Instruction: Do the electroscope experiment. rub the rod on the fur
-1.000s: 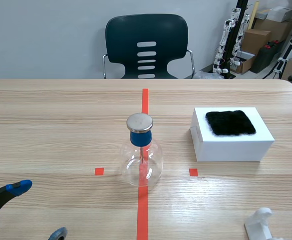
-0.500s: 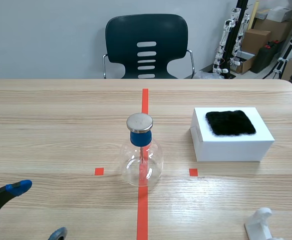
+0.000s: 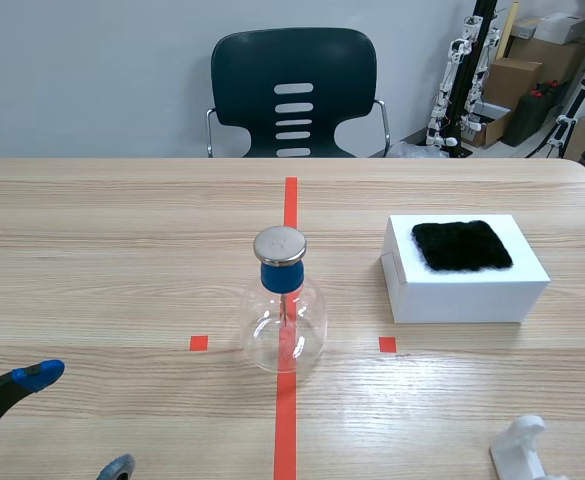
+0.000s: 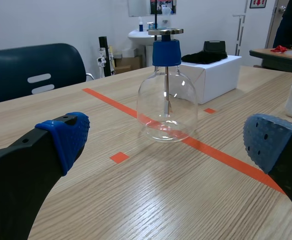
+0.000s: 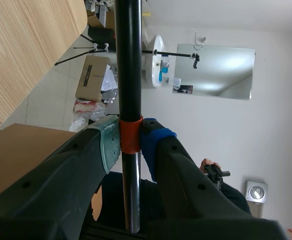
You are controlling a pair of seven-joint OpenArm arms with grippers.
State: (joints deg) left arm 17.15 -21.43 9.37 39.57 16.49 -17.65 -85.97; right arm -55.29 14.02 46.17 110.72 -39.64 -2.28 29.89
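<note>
The black rod (image 5: 128,60) with an orange band is pinched between the pads of my right gripper (image 5: 130,146), which is shut on it beyond the table's edge; this gripper is out of the scene view. The black fur pad (image 3: 462,245) lies on top of a white box (image 3: 467,290) right of the centre line. The glass electroscope flask (image 3: 284,322), with blue stopper and metal disc, stands on the red tape line. My left gripper (image 3: 77,421) stands open low at the near left, with the flask (image 4: 166,107) ahead of it and nothing between its fingers.
A white plastic stand (image 3: 522,448) sits at the near right edge. A dark chair (image 3: 292,92) is behind the far side of the table. Boxes and equipment (image 3: 517,75) stand in the back right corner of the room.
</note>
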